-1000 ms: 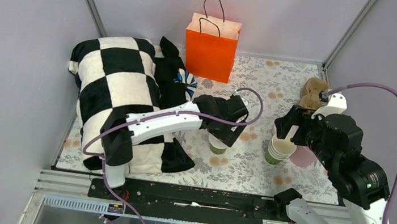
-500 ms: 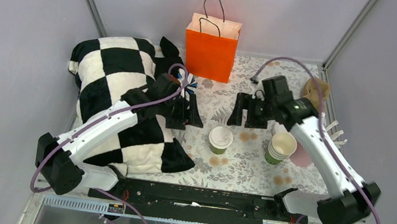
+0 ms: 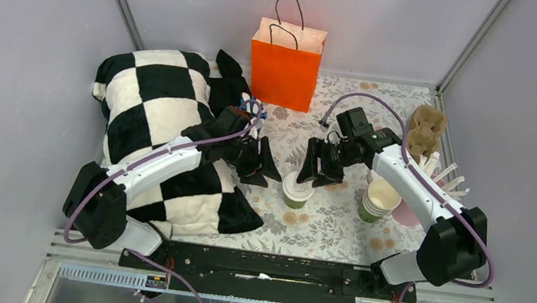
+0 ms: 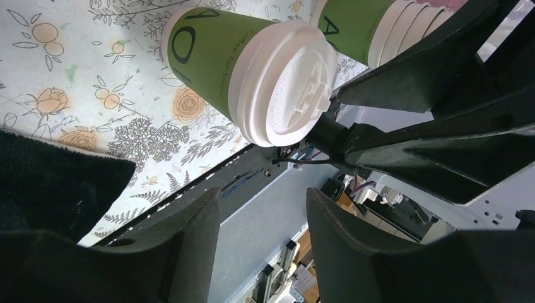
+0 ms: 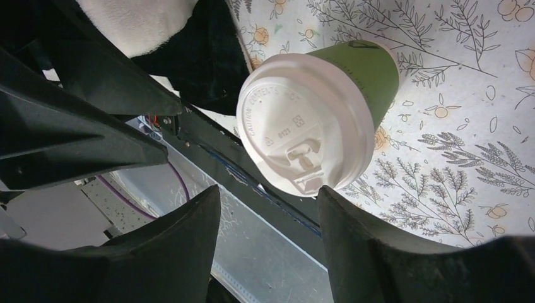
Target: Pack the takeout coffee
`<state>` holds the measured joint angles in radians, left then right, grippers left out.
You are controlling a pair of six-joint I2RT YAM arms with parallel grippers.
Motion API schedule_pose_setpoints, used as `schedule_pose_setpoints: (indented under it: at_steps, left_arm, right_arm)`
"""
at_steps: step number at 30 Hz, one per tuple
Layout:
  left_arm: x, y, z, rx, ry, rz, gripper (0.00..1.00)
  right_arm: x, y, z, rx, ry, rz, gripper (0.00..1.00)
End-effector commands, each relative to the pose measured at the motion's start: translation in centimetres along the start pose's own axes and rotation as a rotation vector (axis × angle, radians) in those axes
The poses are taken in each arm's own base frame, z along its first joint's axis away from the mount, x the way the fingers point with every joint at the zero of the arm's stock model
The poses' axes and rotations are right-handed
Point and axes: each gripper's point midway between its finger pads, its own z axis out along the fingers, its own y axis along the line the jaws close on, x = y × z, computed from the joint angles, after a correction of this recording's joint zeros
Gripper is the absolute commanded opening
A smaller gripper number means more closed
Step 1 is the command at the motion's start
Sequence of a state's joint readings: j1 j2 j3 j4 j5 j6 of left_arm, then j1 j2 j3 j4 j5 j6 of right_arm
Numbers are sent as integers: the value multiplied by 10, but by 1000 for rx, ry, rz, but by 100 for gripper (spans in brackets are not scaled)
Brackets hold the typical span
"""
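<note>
Checked cloth [image 3: 155,107] fills the left side, and the left arm lies across it.

Left gripper [image 3: 258,167]: fingers [image 4: 195,252] roughly half parted, nothing between them. The coffee [image 3: 297,188] stands upright on the floral mat [image 3: 333,233] just ahead of the fingertips. Its lid [image 4: 287,88] is on and nothing touches it.

Orange bag [image 3: 285,65]: upright, mouth open, well behind both sets of fingers. Judged to be where the coffee goes.

Right gripper [image 3: 317,174]: fingers [image 5: 366,252] also about half parted and empty. It faces the left gripper across the coffee, with the lid close ahead of its tips.

Judgement: both grippers are lined up on one cup from opposite sides, probably so either can close on its wall. The tips are near each other, so a clash is possible.

Cup stack [image 3: 379,200]: behind the right fingers, apart from the coffee, not part of this grasp.
</note>
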<state>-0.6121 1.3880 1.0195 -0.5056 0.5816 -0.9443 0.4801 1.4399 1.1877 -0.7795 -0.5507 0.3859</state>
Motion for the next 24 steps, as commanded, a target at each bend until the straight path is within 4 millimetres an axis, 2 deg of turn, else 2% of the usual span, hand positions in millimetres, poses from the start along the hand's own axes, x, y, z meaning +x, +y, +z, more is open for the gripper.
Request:
schedule_pose_setpoints:
  at_steps: [1, 13, 19, 24]
  left_arm:
    - [-2, -8, 8, 57, 27, 29, 55]
    - [-3, 3, 27, 24, 69, 40, 51]
    - [-3, 5, 34, 25, 87, 40, 50]
    - [-2, 6, 39, 22, 95, 43, 49]
  right_arm:
    - [-6, -1, 0, -10, -11, -25, 64]
    - [-12, -19, -6, 77, -56, -6, 63]
    - [-15, -26, 3, 82, -35, 2, 62]
    - [-15, -25, 12, 44, -22, 5, 57]
